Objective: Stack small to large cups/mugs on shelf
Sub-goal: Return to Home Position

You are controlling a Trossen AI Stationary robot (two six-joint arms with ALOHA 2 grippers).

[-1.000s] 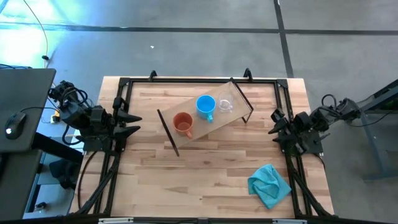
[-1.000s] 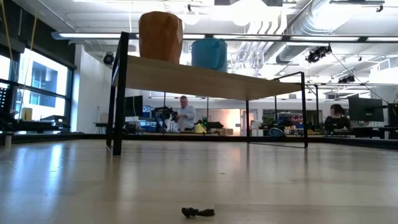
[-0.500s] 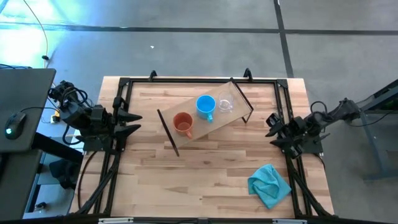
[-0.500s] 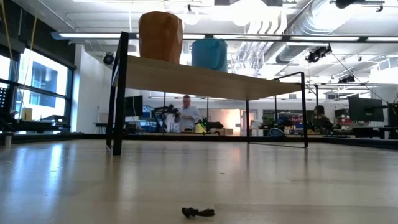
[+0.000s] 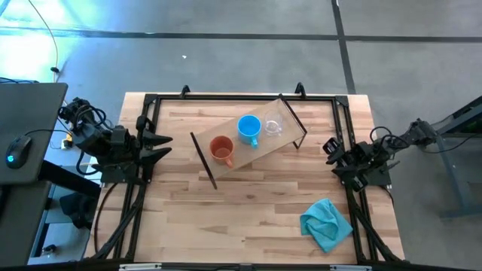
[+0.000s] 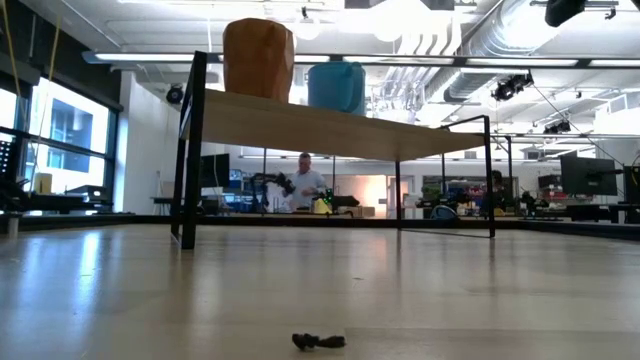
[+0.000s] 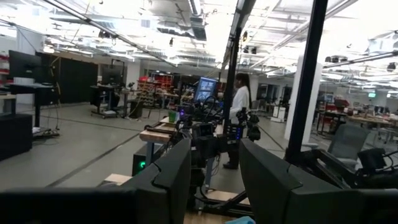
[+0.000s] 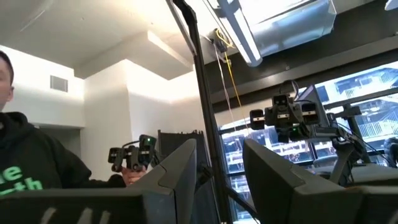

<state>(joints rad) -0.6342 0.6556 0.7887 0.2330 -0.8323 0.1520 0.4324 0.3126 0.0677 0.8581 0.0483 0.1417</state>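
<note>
Only the high view plainly shows the clear cup (image 5: 273,125) beside the blue mug (image 5: 249,127).

No words or numbers can be read anywhere. Green letters (image 8: 13,177) on a person's dark top (image 8: 43,165), lower left, are cut off.

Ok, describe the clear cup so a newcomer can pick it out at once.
On the wooden table stands a slanted light-wood shelf with black end frames. Three vessels sit in a row on it: an orange mug, a blue mug, then the clear cup at the end nearest the right gripper. It alone is see-through, not coloured.
</note>
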